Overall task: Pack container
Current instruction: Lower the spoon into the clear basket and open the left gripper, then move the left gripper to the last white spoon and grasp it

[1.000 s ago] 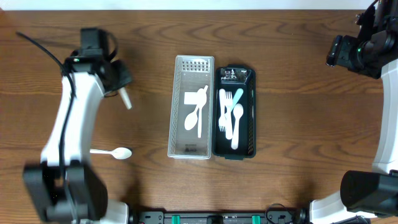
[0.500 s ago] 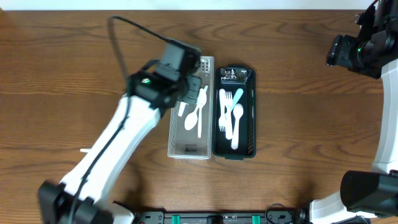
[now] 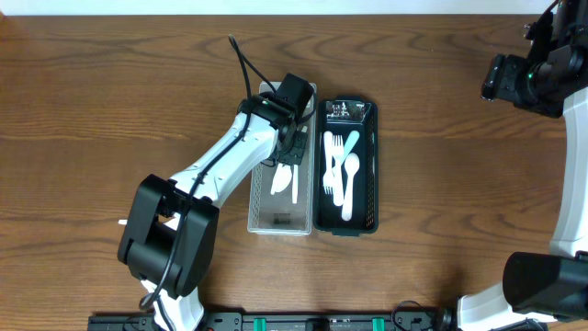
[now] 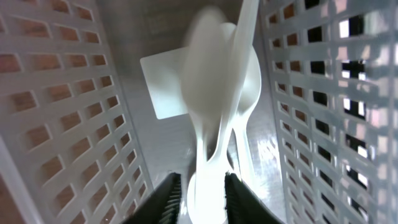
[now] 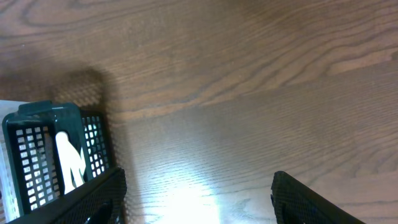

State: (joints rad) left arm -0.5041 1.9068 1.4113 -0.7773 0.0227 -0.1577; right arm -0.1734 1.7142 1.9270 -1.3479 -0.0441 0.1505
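Trays, two, white tray (image 3: 254, 202), black tray (image 3: 372, 198), left hand (image 4: 199, 196) grip unclear, right hand (image 5: 199, 186) spread.

Wood table (image 3: 441, 184): white basket (image 3: 281, 222) beside black basket (image 3: 370, 175), touching

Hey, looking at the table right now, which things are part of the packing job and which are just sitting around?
In the job:
white basket
spoons in it
black basket
cutlery in it
left gripper, down inside the white basket

Lying about:
right gripper, open and empty, off to the side
black bar at the bottom of the overhead view
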